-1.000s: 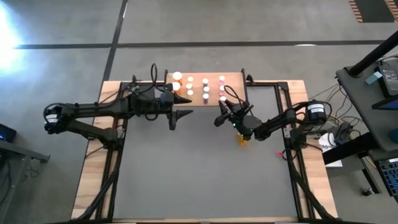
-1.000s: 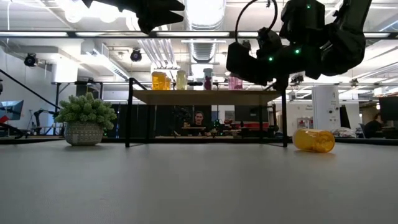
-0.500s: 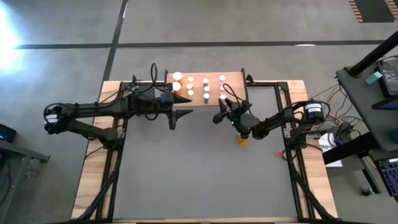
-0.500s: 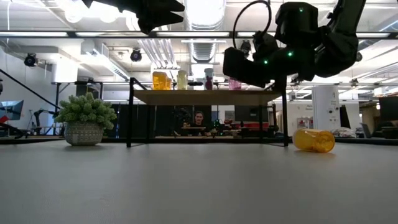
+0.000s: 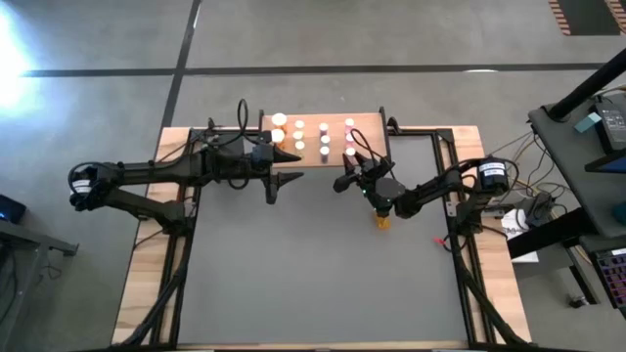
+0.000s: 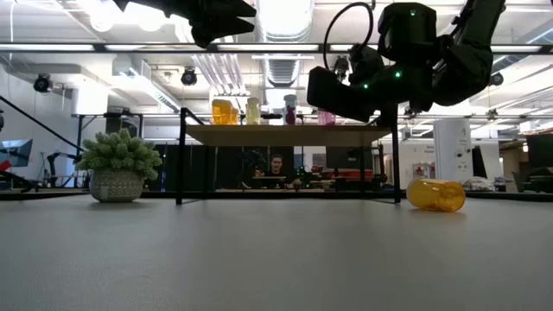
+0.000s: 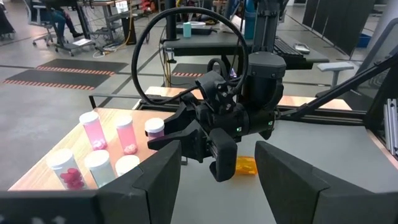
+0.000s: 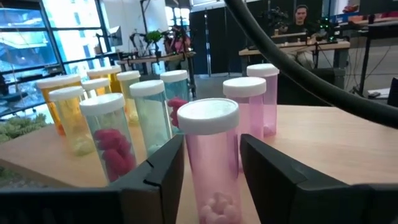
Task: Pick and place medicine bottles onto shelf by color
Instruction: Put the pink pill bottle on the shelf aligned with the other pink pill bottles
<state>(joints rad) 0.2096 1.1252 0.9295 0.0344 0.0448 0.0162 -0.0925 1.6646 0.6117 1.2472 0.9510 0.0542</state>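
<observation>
Two dark fingers (image 8: 155, 180) of the right gripper (image 5: 344, 178) stand on either side of a pink bottle (image 8: 211, 158) on the shelf (image 5: 367, 125), slightly parted from its sides, so the grip looks released. More medicine bottles (image 8: 112, 134) stand just beyond it. One orange bottle (image 6: 435, 194) lies on the table (image 5: 313, 274) behind this gripper. Left gripper (image 5: 286, 182) hovers open, empty, beside the shelf.

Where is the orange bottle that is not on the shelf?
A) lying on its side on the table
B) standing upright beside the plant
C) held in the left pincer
A: the orange bottle lies on its side on the grey table, right of the shelf.
</observation>
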